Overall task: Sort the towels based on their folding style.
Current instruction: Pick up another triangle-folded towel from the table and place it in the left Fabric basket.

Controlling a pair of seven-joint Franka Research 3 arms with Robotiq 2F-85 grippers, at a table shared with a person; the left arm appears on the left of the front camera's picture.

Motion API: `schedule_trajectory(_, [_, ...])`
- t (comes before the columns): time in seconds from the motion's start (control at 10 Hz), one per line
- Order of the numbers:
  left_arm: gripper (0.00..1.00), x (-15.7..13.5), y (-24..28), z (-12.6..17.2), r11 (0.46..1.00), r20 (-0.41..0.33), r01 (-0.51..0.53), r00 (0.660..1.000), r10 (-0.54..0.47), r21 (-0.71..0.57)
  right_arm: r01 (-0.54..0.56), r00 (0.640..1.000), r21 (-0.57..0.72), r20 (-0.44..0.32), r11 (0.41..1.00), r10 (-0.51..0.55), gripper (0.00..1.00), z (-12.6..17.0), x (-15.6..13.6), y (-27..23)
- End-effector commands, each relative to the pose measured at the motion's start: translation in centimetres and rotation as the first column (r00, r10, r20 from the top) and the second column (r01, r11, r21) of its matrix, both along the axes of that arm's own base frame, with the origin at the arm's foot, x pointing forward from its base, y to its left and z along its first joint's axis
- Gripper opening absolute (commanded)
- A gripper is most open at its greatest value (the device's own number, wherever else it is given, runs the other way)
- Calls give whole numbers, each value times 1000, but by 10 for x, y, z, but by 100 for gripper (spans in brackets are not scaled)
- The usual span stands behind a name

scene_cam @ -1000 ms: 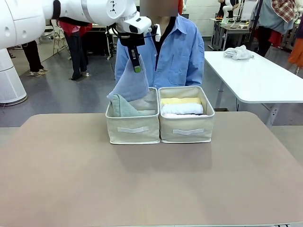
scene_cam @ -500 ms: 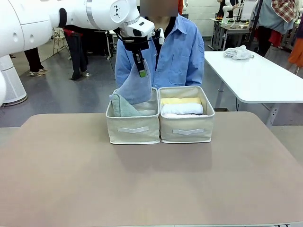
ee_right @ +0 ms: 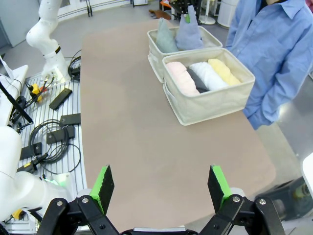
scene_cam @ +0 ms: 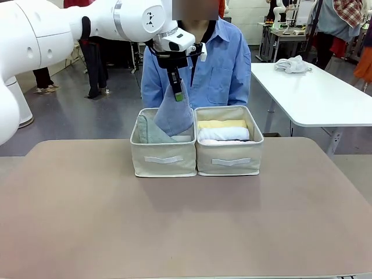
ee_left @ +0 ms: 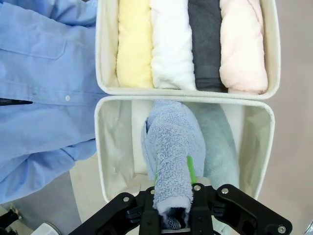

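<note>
Landmark: pair of beige fabric bins (scene_cam: 197, 148) at table's far edge, midway across, side by side, touching.

Nearest, well short of bins: right gripper (ee_right: 161, 188) over table's near edge, green pads wide apart, nothing between. Bare tan tabletop (scene_cam: 174, 226) all the way fwd to bins; plenty of room either side.

Left-hand bin: grey-green cone-shaped terry towel (scene_cam: 150, 131) standing inside. Lavender-blue cone-shaped terry towel (scene_cam: 173, 113) hanging over same bin, base dipping inside rim, beside grey-green one. Left gripper (scene_cam: 176, 93) pointing straight down, pads clamped on cone's tip; arm reaching in from upper left.

Right-hand bin: four rolled terry towels (ee_left: 190, 44) packed tight wall to wall: yellow, white, dark grey, pale pink.

Just beyond bins: person in blue shirt (scene_cam: 218, 64), close to far rims.
</note>
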State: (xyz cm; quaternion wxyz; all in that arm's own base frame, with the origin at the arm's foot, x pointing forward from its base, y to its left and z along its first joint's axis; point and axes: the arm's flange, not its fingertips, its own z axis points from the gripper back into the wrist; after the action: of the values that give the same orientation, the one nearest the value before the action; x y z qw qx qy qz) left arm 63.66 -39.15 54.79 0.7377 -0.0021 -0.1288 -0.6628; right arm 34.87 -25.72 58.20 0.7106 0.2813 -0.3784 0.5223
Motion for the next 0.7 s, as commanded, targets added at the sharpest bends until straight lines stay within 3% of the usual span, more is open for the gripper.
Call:
schedule_trajectory(0.0, [17, 14, -14, 14, 996, 13, 29, 999, -30, 81, -13, 1000, 9, 12, 1000, 13, 100, 1, 0, -1])
schedule_trajectory(0.2, [17, 10, -20, 14, 977, 12, 56, 998, -60, 204, -13, 1000, 9, 12, 1000, 13, 100, 1, 0, -1])
schedule_trajectory(0.6, [17, 15, -29, -8, 975, -21, 83, 997, -80, 207, -13, 1000, 9, 12, 1000, 13, 100, 1, 0, -1])
